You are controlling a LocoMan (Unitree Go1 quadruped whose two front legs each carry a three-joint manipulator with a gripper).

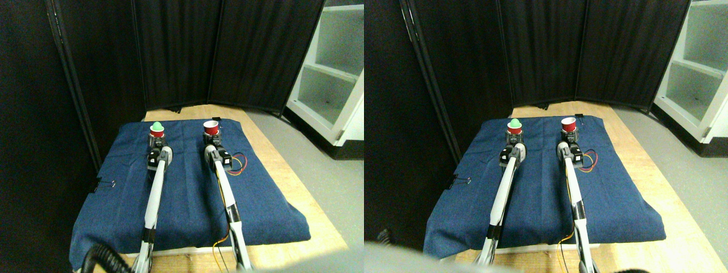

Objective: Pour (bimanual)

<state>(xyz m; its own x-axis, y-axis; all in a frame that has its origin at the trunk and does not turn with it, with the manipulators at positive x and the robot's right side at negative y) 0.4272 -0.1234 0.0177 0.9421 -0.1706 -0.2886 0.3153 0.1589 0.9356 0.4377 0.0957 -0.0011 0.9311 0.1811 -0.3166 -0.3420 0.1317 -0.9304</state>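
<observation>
Wooden table (pixel 296 193): pale wood board, bare along the near edge and the right side.
Blue cloth (pixel 187 187): spread over most of the table, its near edge stopping short of the front; a black binder clip (pixel 104 184) grips its left edge.
Left manipulator (pixel 154 199): pale limb rising from the bottom edge over the cloth.
Right manipulator (pixel 227 199): pale limb beside it, with red and yellow wires looping out just to its right.
Left gripper (pixel 157 142): right at the base of the left red cup (pixel 157 132); jaws too small to read, so cannot tell whether it grips the cup.
Right gripper (pixel 213 138): right at the base of the right red cup (pixel 211 127); cannot tell its grip either.
Left red cup: upright at the far part of the cloth, a green ball (pixel 156 125) sitting in its mouth.
Right red cup: upright, well apart from the left one, its pale inside showing.
Black screen (pixel 227 51): folding panels behind the table.
White shelf (pixel 335 74): far right, on the grey floor.
</observation>
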